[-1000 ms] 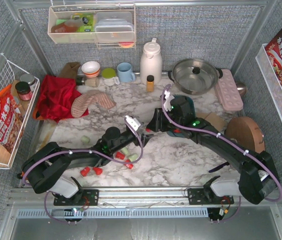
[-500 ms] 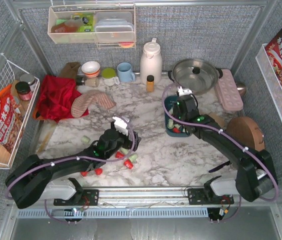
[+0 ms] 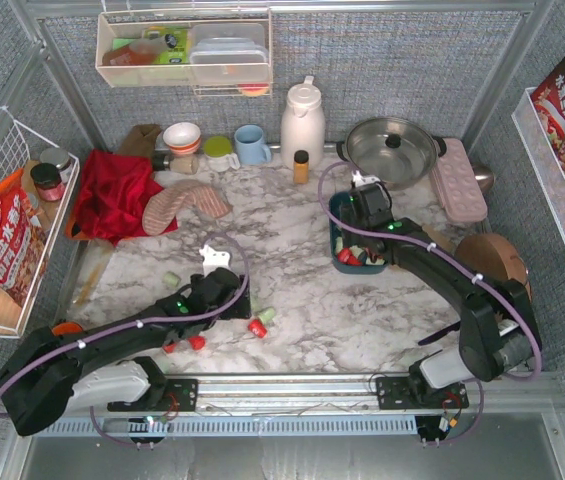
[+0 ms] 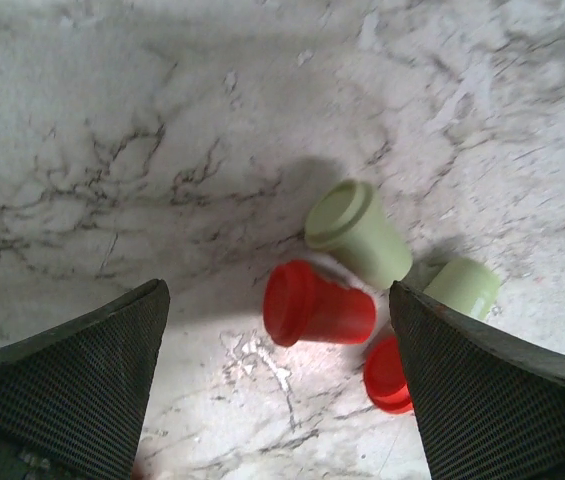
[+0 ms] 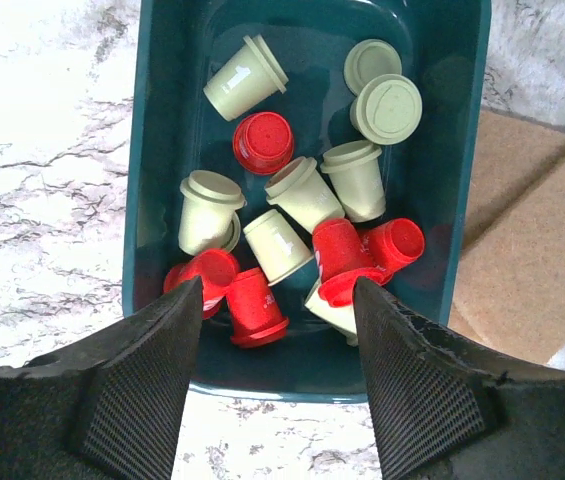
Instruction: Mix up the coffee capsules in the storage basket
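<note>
The dark teal storage basket [image 3: 335, 215] stands right of centre and holds several red and pale green coffee capsules [image 5: 292, 195] in a loose pile. My right gripper [image 5: 277, 292] hangs just above the basket's near end, open, with nothing gripped; in the top view the right gripper [image 3: 360, 222] covers part of the basket. My left gripper [image 4: 278, 312] is open low over the marble. A red capsule [image 4: 317, 305] lies on its side just ahead of the jaws, with two green capsules [image 4: 357, 232] and another red one [image 4: 390, 375] beside it. More loose capsules [image 3: 195, 342] lie near the front edge.
A cardboard sheet [image 5: 532, 230] lies right of the basket, with a round wooden board [image 3: 490, 262] beyond it. Along the back stand a steel pot [image 3: 390, 150], pink tray [image 3: 459, 180], white thermos [image 3: 302, 120], amber bottle [image 3: 301, 166], cups and a red cloth [image 3: 112, 195].
My left arm has drawn back to the near left and its jaws have spread wide. The right gripper has settled over the basket and its jaws have widened.
</note>
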Action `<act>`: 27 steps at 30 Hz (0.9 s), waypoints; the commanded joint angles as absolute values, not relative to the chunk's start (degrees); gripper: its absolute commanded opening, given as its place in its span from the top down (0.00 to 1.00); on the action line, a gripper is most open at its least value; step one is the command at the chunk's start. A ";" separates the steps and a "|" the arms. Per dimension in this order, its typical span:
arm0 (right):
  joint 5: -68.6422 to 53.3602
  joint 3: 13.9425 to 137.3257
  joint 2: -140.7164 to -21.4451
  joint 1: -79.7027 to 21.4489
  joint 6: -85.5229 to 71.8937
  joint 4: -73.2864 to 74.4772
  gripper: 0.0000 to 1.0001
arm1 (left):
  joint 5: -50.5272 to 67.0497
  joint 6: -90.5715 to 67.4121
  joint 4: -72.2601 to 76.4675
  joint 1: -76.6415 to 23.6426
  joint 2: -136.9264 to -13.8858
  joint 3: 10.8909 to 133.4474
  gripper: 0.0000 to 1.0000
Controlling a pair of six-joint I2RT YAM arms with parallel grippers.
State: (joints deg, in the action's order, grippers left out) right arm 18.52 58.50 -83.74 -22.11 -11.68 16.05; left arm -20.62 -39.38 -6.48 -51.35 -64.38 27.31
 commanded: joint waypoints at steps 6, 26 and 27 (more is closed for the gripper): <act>16.23 57.54 -80.61 -22.06 -11.95 17.40 0.34 | -16.00 -41.46 -13.97 -51.55 -66.36 29.39 0.14; 13.47 57.55 -80.99 -22.06 -12.15 17.84 0.34 | -13.92 -36.88 -12.74 -52.21 -72.71 31.25 0.30; 13.41 57.57 -80.88 -22.06 -12.13 17.89 0.34 | -14.44 -36.87 -12.72 -52.21 -72.62 31.16 0.31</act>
State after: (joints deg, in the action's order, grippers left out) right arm 14.04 57.60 -81.03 -22.11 -11.92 17.54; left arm -13.23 -37.45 -12.12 -52.16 -72.62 30.89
